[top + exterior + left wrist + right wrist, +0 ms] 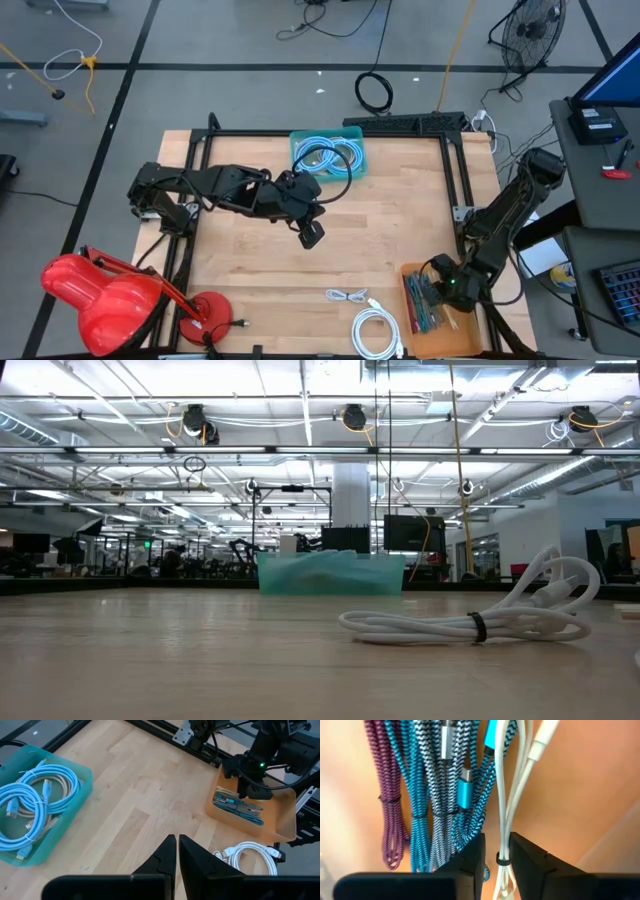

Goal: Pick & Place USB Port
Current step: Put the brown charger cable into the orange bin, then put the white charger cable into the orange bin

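Orange tray at tabletop's front right corner holds braided cables; right gripper inside, fingers parted astride white cable. Teal bin at back edge holds blue cables. Left gripper closed, empty, mid-table. Tray contents partly hidden from above.

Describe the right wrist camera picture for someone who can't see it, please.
The right gripper, fingers slightly apart, straddles a thin white cable lying in an orange tray. Beside it lie bundled braided cables in purple, teal and grey, one showing a blue metal plug.
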